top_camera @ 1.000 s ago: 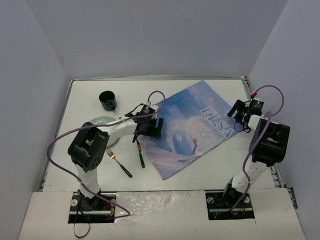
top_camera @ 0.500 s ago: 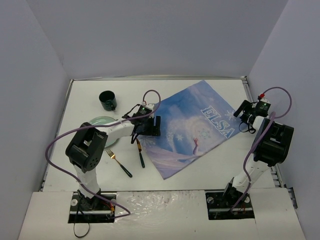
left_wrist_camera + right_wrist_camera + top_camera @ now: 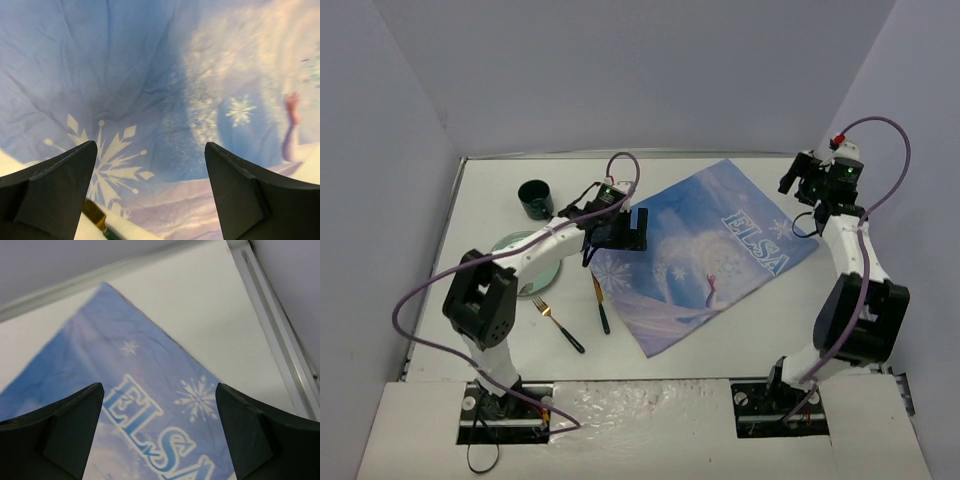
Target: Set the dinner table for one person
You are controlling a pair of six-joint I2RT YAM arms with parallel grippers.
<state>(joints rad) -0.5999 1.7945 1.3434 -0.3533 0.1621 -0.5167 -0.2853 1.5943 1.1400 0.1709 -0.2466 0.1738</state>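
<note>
The dinner table point(image 3: 740, 330) is a white tabletop with thin metal rails. A blue Elsa cloth point(image 3: 705, 255) lies spread on it, turned diamond-wise, right of centre. My left gripper point(image 3: 628, 232) hovers open over the cloth's left corner; in the left wrist view its gripper point(image 3: 150, 190) has only snowflake-printed cloth point(image 3: 150, 90) between the fingers point(image 3: 55, 185). My right gripper point(image 3: 798, 186) hangs open above the cloth's far right edge. In the right wrist view that gripper point(image 3: 160, 430) frames the ELSA lettering point(image 3: 150, 435), holding nothing.
A dark green cup point(image 3: 534, 199) stands at the far left. A pale green plate point(image 3: 525, 262) lies partly under the left arm. A fork point(image 3: 558, 325) and a knife point(image 3: 601, 306) lie near the cloth's left edge; the knife's handle point(image 3: 95, 212) shows by my left finger. The rail point(image 3: 270, 310) runs along the right.
My right arm has lifted and swung toward the far right corner. The left gripper has shifted slightly toward the far side and opened wider. The cloth has stayed put.
</note>
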